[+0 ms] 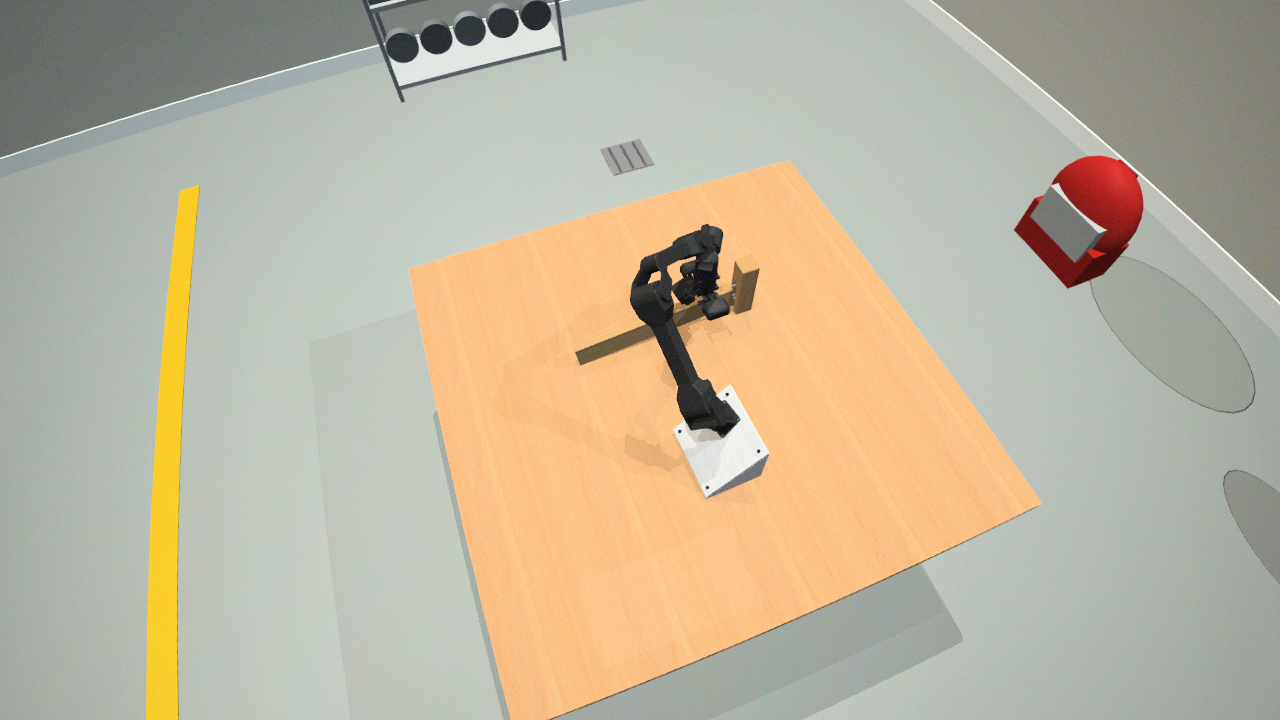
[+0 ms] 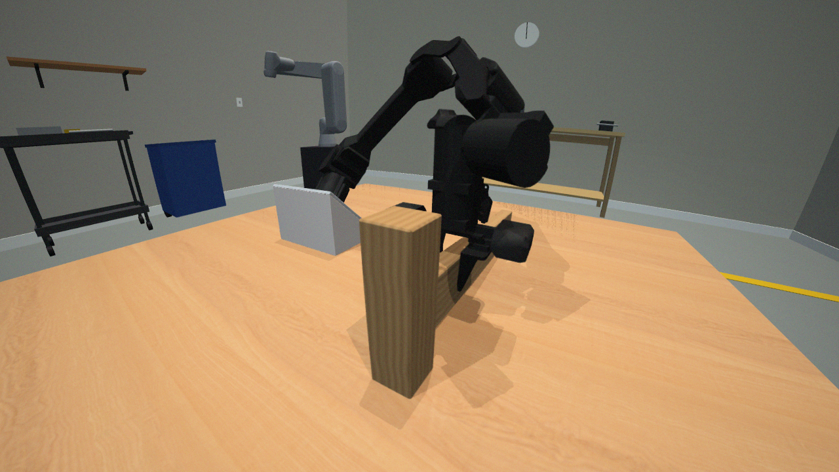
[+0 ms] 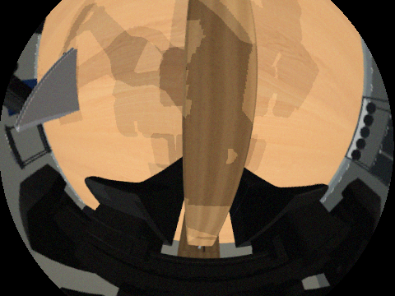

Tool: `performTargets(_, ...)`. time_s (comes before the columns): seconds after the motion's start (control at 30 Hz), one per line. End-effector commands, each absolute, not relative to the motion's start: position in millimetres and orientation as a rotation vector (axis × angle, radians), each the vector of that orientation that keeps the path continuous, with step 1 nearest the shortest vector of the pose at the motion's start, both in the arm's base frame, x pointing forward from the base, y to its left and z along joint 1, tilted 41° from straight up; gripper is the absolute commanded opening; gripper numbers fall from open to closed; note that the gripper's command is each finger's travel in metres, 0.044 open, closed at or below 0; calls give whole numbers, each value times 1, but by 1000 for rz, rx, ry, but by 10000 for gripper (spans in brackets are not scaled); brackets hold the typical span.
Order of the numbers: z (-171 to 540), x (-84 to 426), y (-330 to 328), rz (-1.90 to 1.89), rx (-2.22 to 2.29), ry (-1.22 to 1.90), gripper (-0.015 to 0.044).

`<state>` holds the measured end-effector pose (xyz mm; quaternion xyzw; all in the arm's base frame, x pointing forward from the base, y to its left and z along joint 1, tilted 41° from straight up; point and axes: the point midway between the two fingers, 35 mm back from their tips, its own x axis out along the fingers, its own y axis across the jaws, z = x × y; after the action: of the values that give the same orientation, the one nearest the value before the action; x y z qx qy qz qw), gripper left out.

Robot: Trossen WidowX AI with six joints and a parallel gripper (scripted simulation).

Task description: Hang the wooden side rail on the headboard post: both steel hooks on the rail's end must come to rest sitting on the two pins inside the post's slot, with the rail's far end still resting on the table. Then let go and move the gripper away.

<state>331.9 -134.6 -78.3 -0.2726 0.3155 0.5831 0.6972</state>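
Note:
The wooden side rail [image 1: 615,342] [image 2: 444,296] [image 3: 218,103] runs lengthwise toward the upright headboard post [image 1: 745,288] [image 2: 400,293] [image 3: 184,252]. Its far end looks to be down on the table; its near end is raised, close to the post. My gripper [image 2: 453,267] [image 3: 206,157] is shut on the rail near that end, one finger on each side. Small metal hooks [image 1: 734,288] show between rail end and post. The slot and pins are hidden, and I cannot tell whether the hooks sit on the pins.
The wooden table [image 1: 832,429] [image 2: 175,364] carries the white wedge-shaped arm base [image 1: 723,452] [image 2: 305,219]. The arm arches from it over the rail. A shelf rack, a red bin, a blue bin, a cart and a grey arm stand off the table.

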Motion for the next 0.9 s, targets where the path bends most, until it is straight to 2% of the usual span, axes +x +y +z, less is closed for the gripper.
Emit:
performTargets(0.0,-77,331,-140,1291,-617,707,0)
performTargets(0.87,-77,332,-144,1291,-617,707,0)
